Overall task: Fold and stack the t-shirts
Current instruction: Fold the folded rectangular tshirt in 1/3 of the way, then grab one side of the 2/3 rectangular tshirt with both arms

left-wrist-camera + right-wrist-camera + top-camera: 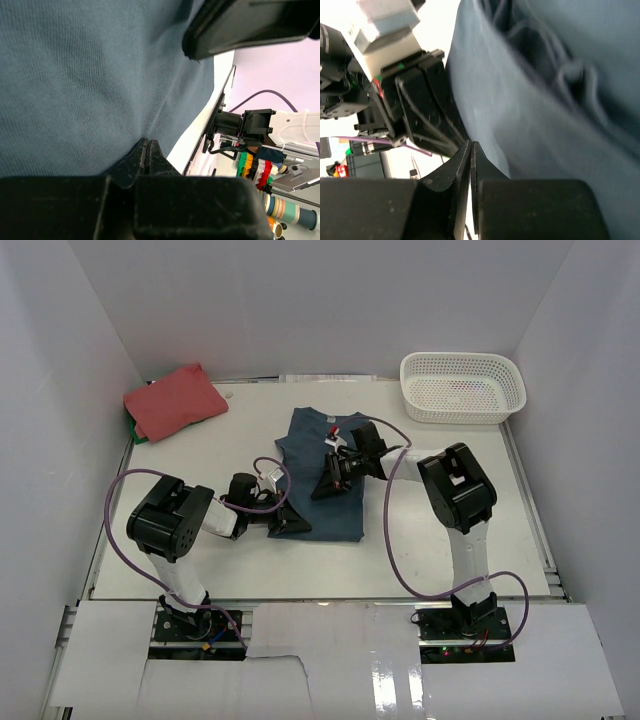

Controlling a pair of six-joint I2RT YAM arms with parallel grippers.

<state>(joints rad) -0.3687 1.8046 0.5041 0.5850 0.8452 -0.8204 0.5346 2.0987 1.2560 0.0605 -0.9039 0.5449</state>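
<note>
Once the left claw (147,148) and right claw (470,148) are both pinched shut on the dark teal-blue cotton t-shirt (305,445), they'd best lift together, keeping that edge taut.

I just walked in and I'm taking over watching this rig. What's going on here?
Two robot arms are working on a dark teal-blue t-shirt lying in the middle of the table. The left hand is shut on its near left edge. The right hand is shut but empty, just over the cloth nearer the middle, apparently to make a fold. A coral-red t-shirt lies folded at the far left corner, and a white lattice basket sits at the far right.
</note>
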